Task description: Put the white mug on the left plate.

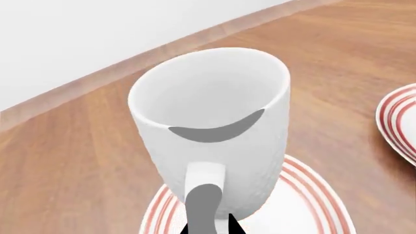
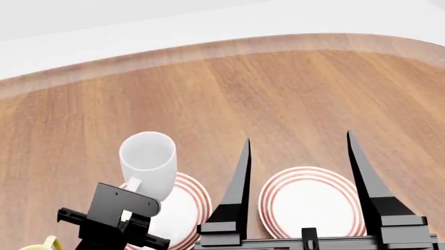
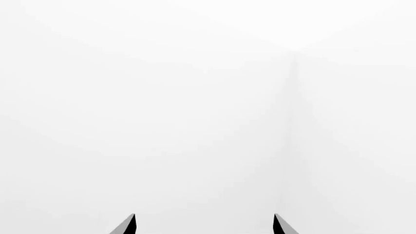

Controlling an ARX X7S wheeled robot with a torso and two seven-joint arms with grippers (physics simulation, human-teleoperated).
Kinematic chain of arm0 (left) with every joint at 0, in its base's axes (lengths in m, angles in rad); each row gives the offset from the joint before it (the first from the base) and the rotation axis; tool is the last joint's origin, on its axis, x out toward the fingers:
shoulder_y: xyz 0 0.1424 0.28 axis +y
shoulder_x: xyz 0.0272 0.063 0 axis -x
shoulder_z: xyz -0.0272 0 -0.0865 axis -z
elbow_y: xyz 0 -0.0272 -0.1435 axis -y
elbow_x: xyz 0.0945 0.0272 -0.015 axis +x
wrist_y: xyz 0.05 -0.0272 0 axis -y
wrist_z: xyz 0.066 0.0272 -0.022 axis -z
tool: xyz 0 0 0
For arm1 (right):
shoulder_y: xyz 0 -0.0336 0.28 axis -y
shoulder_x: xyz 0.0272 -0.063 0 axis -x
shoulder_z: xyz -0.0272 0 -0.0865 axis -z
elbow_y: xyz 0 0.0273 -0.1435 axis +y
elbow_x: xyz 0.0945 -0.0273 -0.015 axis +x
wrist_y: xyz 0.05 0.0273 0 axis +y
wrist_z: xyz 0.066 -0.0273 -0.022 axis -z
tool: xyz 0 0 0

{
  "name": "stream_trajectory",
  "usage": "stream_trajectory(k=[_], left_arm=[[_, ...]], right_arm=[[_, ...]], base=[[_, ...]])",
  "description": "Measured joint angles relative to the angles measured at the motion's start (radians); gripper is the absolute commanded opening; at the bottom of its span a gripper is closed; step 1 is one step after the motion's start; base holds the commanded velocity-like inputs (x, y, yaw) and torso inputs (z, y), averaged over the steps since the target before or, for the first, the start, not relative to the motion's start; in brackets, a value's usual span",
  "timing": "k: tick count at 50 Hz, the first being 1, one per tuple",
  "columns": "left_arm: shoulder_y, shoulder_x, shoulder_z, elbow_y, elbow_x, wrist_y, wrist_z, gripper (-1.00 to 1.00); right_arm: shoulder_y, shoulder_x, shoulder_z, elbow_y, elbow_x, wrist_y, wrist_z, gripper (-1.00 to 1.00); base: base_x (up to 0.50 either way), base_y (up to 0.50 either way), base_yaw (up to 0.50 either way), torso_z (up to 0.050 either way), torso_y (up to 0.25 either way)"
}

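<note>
Mug handle sat nearest the lens in the left wrist view, with the left gripper (image 1: 209, 225) pinched on it; only two dark fingertips showed at the frame edge, one of them mostly behind the handle. The white mug (image 1: 211, 122) stood upright, base over the far rim of the left plate (image 1: 312, 209); that view did not show whether the base touched the plate or hung just above it. A sliver of the second plate (image 1: 400, 122) was cut off at 3 o'clock.

Head view gave the layout that the wrist cameras missed. The left gripper (image 2: 132, 205) was mostly hidden by its own black bracket, at 7 o'clock. The white mug (image 2: 147, 162) was just past it, over the 11 o'clock part of the left plate (image 2: 189, 203), whose near half was hidden by the arm. A yellow handle (image 2: 47, 242) poked in at the bottom left corner, the rest out of frame. The right gripper (image 2: 299, 156) was spread wide, its two black fingers framing the second plate (image 2: 309, 200) without touching it. The wooden table (image 2: 278, 88) ran back to a curved far edge at 12 o'clock.

Right wrist view showed only blank white and two fingertips well apart, right gripper (image 3: 204, 225) holding nothing.
</note>
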Motion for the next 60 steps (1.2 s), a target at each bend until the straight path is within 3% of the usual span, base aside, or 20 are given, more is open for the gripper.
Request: stream_trajectory(k=[60], left_arm=[[-0.053, 0.057, 0.036, -0.311, -0.043, 0.157, 0.022, -1.0]], right_arm=[[0.014, 0.031, -0.022, 0.012, 0.033, -0.016, 0.042, 1.0]], base=[[0.0, 0.0, 0.0, 0.0, 0.0]])
